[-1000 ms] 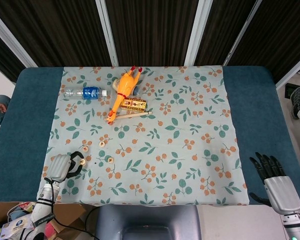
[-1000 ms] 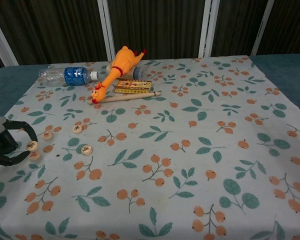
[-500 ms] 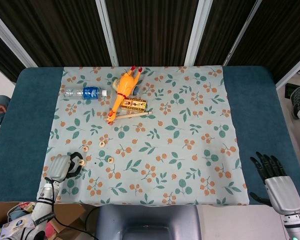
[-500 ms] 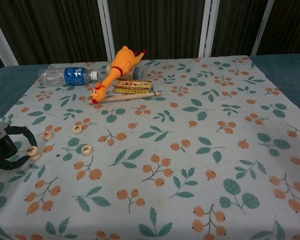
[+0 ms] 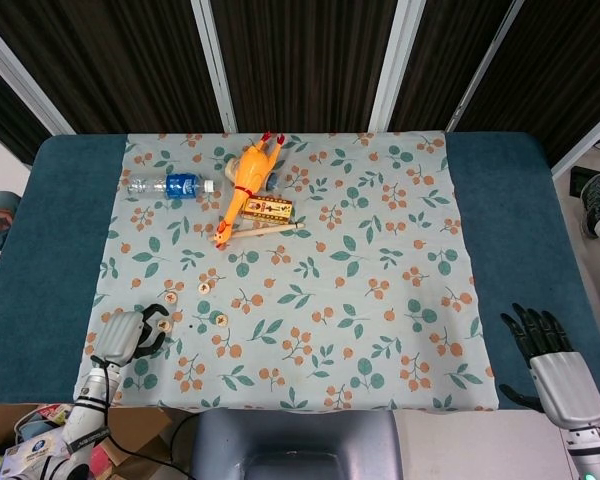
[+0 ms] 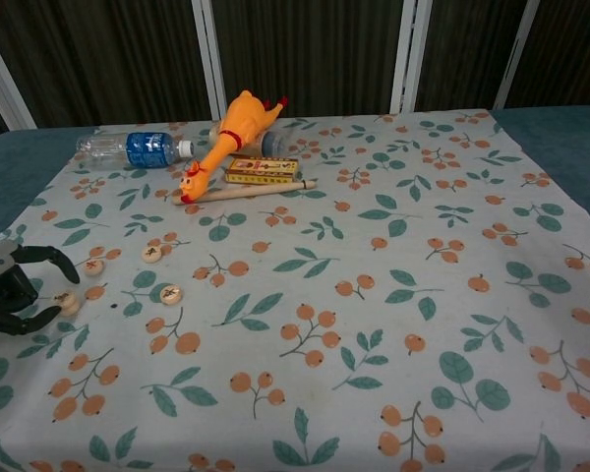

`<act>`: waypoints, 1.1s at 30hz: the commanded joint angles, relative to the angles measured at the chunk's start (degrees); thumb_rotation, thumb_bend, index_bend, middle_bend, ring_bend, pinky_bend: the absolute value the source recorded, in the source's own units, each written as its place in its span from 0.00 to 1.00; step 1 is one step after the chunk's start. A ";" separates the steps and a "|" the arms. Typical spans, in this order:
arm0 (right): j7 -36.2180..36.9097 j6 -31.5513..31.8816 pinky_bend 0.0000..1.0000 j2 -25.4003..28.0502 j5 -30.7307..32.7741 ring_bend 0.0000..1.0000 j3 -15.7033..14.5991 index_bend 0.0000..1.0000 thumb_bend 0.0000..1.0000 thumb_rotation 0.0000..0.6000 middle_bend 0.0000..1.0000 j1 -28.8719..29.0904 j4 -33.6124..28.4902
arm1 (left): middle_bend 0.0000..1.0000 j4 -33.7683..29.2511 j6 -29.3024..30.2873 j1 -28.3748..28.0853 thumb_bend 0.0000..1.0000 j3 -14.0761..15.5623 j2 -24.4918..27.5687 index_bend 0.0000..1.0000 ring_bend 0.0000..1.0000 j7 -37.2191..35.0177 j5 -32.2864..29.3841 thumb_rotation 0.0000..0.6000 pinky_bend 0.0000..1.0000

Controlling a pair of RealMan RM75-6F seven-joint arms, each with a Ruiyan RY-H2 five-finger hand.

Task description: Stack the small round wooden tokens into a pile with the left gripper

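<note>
The left hand (image 6: 10, 293) is sitting at the near left edge of the tabletop (image 5: 520, 200), fingers spread and holding nothing. A small pile of tokens (image 6: 65, 300) is lying just beside its fingertips. Three more tokens (image 6: 171, 294) are lying apart nearby on the flowery cloth (image 6: 374, 295). The right hand (image 5: 550, 355) is waiting open, far away.

Floral tablecloth (image 5: 380, 330), water bottle (image 5: 170, 185) lying flat, rubber chicken (image 5: 248, 180) beside yellow box (image 5: 267, 209), wooden stick (image 5: 265, 230)
</note>
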 commanded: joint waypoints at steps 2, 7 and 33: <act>0.15 0.03 0.00 0.07 -0.23 0.00 -0.11 0.00 0.13 1.00 0.00 0.00 0.05 | 1.00 -2.03 2.83 -0.26 0.40 -0.42 -0.67 0.37 1.00 -0.78 2.12 1.00 1.00; 0.36 0.01 0.00 0.17 -0.53 0.00 -0.27 0.00 0.13 1.00 0.00 0.02 0.14 | 1.00 -3.99 1.86 -2.03 0.40 -1.31 -2.57 0.37 1.00 2.64 1.90 1.00 1.00; 0.88 -0.18 0.00 0.74 -0.19 0.00 -0.26 0.00 0.13 1.00 0.00 0.03 -0.06 | 1.00 0.03 -4.09 -6.52 0.40 -3.08 -10.52 0.37 1.00 10.89 -3.55 1.00 1.00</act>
